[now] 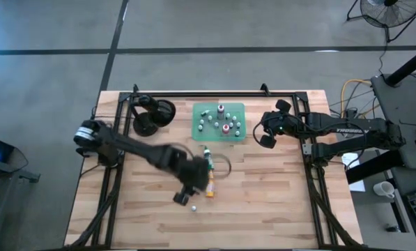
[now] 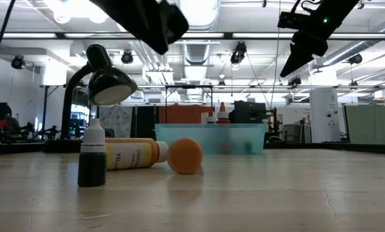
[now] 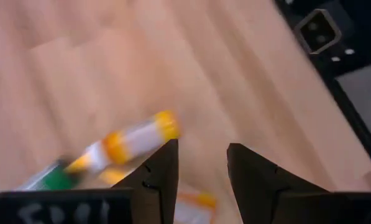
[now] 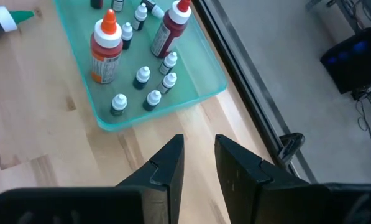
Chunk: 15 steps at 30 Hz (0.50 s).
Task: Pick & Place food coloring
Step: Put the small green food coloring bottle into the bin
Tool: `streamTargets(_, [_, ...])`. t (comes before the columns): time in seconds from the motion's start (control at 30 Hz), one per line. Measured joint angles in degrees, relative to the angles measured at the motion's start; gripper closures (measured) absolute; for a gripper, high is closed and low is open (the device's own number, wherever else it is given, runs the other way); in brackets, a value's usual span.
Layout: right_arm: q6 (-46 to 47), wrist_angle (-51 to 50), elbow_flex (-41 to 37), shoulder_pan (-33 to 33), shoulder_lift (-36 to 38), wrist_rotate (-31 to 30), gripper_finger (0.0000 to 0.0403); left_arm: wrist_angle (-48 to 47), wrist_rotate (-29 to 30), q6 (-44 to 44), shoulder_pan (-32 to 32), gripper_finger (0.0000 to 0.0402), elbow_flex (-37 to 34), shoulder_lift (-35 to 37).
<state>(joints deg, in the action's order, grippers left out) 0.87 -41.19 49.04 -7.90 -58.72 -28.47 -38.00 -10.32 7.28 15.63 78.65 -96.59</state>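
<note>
1. While your left gripper [image 1: 189, 187] hangs over the middle of the wooden table [image 1: 277, 202], its dark wedge-shaped fingers [image 3: 160, 177] stand a little apart with bare wood showing between them, gripping nothing.
2. You have two slim plastic food coloring bottles just beside that gripper: a green bottle [image 2: 92, 161] standing upright with a white cap, and a yellow bottle [image 2: 131, 154] lying on its side with its cap [image 2: 184, 156] end pointing right in the low camera's view.
3. You can see the white cap of the upright bottle just beyond the left gripper, toward the table's near edge.
4. Your right gripper [image 4: 197, 155] waits above the table beside the translucent green tray [image 4: 210, 81], its fingers narrowly parted around nothing.
5. You will find several small dark bottles with white caps [image 4: 141, 76] standing in that flat tray, plus two taller red bottles [image 4: 105, 46] with pointed nozzles.
6. Your table is pale butcher-block wood with visible seams, framed by black rails; a black gooseneck desk lamp [image 2: 95, 84] stands at its far left.
7. Beyond it you look into a bright workshop with ceiling lights and exposed ducts.
</note>
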Motion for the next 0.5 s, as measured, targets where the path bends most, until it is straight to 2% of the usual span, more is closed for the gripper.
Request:
streamTargets(0.2, [-0.01, -0.39, 0.0, 0.0, 0.0, 0.42, 0.0321, 4.04, 1.24, -7.8, 5.76, 0.0291, -0.02, -5.02])
streamTargets(0.5, [0.17, -2.77, 0.0, -0.02, 0.0, 1.09, 0.0321, 6.51, 1.5, -16.09, 7.81, 0.0291, 0.35, -7.78])
